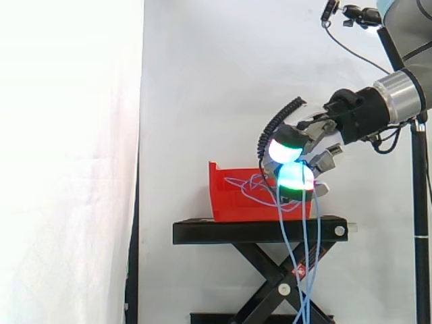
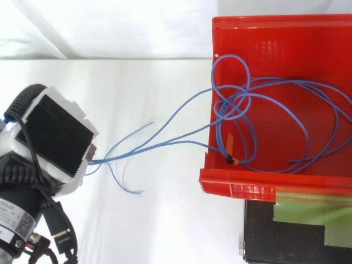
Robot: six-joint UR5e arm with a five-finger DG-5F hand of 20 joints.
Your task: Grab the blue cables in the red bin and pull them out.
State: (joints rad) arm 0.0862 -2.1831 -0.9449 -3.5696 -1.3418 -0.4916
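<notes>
Pinching the blue cables between curled, glowing fingertips, the robot hand hovers in front of the red bin on the black stand. Strands hang below it. From above, the robot hand is at left and the blue cables stretch right into the red bin, looped inside.

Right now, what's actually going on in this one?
The robot's hand has pinched a bunch of blue cables and is holding them beside the red bin, which sits on a black stand. In the top view, several strands stretch from the hand over the bin's wall. The free ends hang down past the stand in the side view. Most of the cable lies looped and tangled inside the bin, so the pull is only partly done.
</notes>
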